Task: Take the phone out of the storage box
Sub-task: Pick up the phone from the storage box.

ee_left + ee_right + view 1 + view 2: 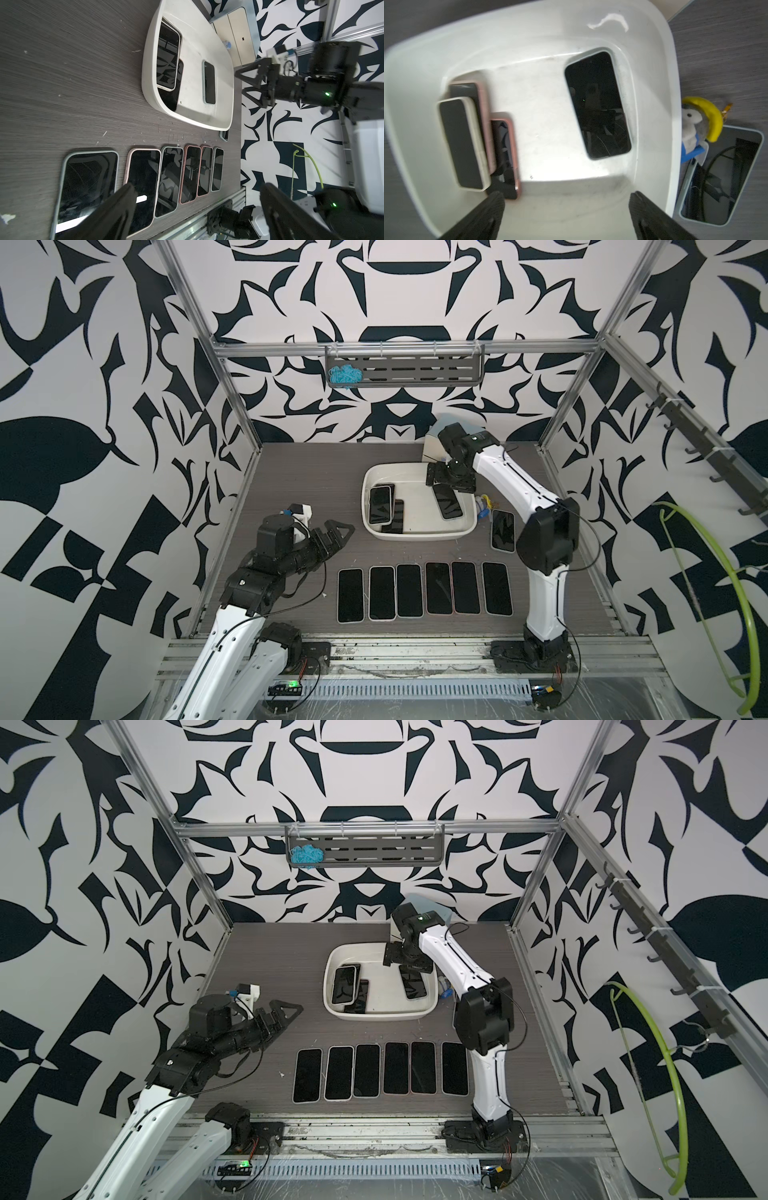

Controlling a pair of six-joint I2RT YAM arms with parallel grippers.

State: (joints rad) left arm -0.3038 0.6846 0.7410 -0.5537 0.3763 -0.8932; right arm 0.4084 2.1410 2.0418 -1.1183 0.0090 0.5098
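While the right gripper [433, 480] hangs over the far right part of the box [415, 536], I see its jaws spread wide with nothing between them. In the right wrist view its fingertips [495, 199] frame bare box floor and touch no phone. Just ahead of them lies the lone phone [598, 104], screen up, flat on the floor near the box's right wall and slightly askew. In both top views the gripper hides its far end. Against the box's left wall I make out a stack [460, 143]: a white-cased phone on top, screen up, with pink-cased ones [506, 153] peeking out beneath it, though I cannot say for sure how many. Those phones all lie inside the box, none lifted. My left gripper [343, 537] hovers left of the box, apart from it, jaws also wide and empty. Its wrist view shows both fingers [124, 199] spread above the row [170, 178]. That row is six phones, screens up, side by side on the table [299, 489] near the front edge. One more, the side phone [503, 530], lies on the table just right of the box, with a small toy [691, 118] between its far end and the box wall. A cabinet [234, 35] stands behind the box, by its far right corner.
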